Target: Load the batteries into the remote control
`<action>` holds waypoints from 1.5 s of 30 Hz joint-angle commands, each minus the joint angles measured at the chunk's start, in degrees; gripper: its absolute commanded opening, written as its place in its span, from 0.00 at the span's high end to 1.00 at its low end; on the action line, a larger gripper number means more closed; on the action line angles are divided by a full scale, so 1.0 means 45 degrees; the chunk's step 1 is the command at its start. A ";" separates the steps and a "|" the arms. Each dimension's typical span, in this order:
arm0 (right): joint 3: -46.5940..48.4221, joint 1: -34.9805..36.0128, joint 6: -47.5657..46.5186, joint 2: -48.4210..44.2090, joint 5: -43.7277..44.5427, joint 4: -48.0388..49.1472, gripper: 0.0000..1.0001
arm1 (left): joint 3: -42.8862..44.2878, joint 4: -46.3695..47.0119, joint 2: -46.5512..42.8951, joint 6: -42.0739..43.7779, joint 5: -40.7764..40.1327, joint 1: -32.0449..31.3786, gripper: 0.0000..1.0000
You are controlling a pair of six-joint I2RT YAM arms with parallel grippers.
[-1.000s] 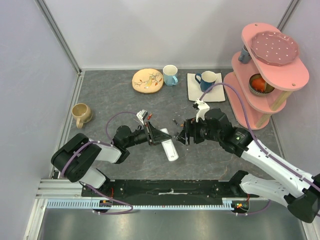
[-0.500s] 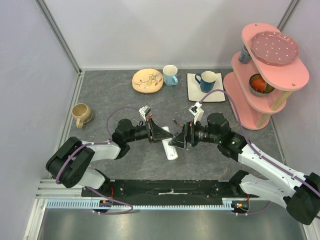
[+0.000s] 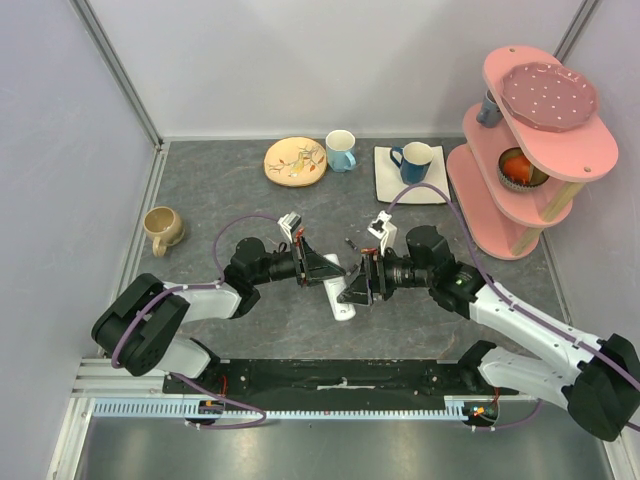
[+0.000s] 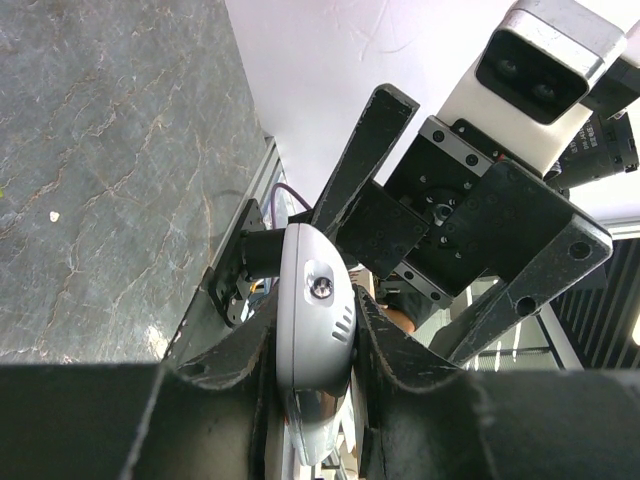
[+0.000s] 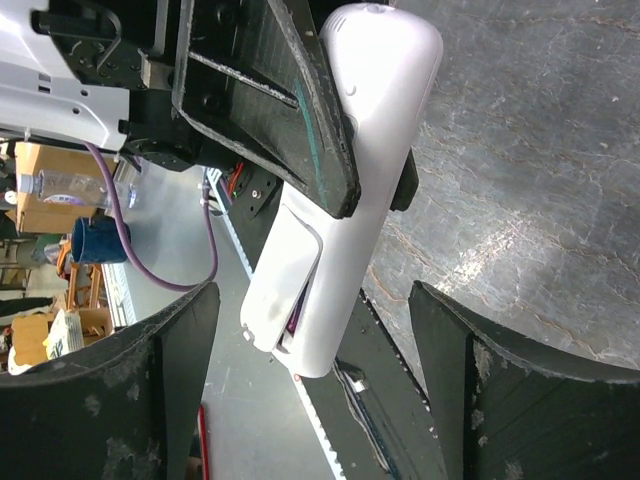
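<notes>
There was one remote and two tools, plus three drinking vessels, a tan mug, a pale cup and a blue mug, one patterned plate and one pink shelf on the counter. The left tool was clamped tight on one end of the remote, which slanted out between the two arms at mid-counter. The right tool stood spread wide, its fingers either side of the remote's free end and apart from it, gripping nothing
</notes>
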 commanded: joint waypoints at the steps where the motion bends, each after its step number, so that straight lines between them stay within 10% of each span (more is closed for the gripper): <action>1: 0.0081 -0.0004 -0.0400 0.0140 -0.0599 -0.0020 0.16 | 0.0429 0.0295 -0.0287 0.0353 0.0358 0.0039 0.98; 45: 0.0120 0.0094 -0.0536 0.0863 -0.0072 -0.0430 0.26 | 0.0039 0.0921 -0.0580 0.0079 0.0554 0.0039 0.98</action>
